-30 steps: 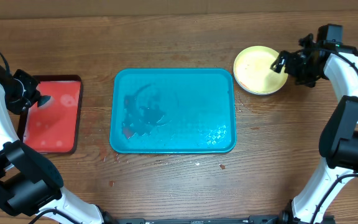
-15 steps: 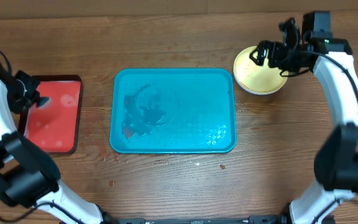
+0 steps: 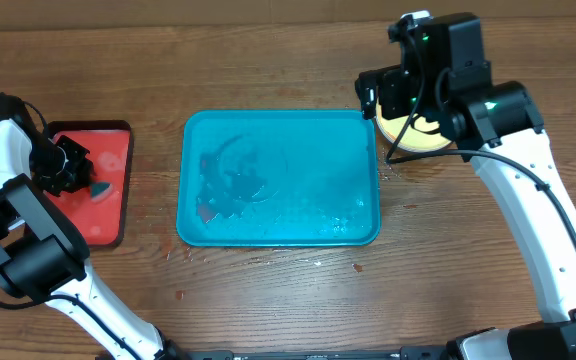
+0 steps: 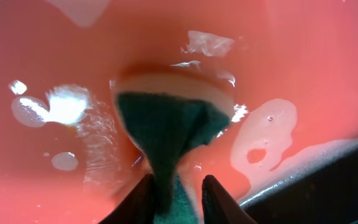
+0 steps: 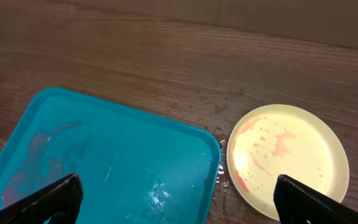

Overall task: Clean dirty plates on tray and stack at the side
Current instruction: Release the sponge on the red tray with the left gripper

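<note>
The teal-blue tray (image 3: 278, 180) lies at the table's middle, wet, with no plate on it; it also shows in the right wrist view (image 5: 110, 168). One yellow-green plate (image 3: 423, 138) with red smears sits on the wood to the tray's right, partly hidden by my right arm, and shows in the right wrist view (image 5: 288, 158). The white and pale blue plates are out of view. My right gripper (image 3: 386, 95) is open and empty above the tray's far right corner. My left gripper (image 4: 174, 202) is opening on a green-and-cream sponge (image 4: 169, 124) over the red tray.
The smaller red tray (image 3: 93, 185) with a dark rim lies at the left, wet with foamy patches (image 4: 263, 140). Small drops and crumbs lie on the wood in front of the teal tray.
My right arm has swung left from the plate's right side to above the tray's far right corner. My left gripper has shifted slightly over the red tray.
</note>
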